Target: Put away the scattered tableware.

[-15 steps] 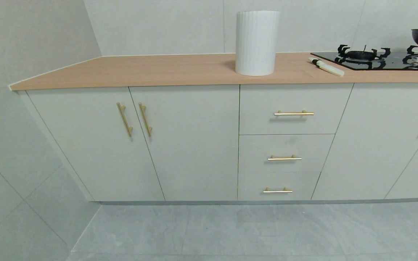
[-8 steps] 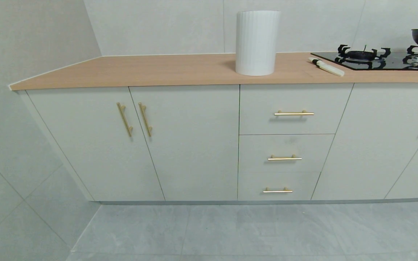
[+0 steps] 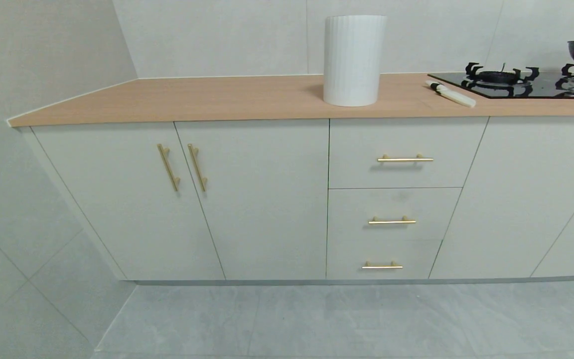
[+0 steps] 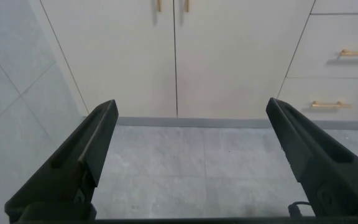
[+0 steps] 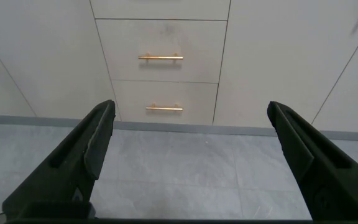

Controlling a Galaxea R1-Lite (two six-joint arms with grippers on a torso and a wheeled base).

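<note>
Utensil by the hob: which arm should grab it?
Right, probably. The utensil lies right of the holder, beside the hob. The right gripper, open, faces the drawers below it; the left gripper, open, faces the doors farther left.

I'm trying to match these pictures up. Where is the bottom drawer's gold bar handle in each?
Head view: bottom drawer's gold bar handle, lowest of three handles.
Left wrist view: handle, lower of two, nearest the floor.
Right wrist view: handle, lower of two.
Shared landmark: grey plinth strip along the floor under the cabinets.
</note>
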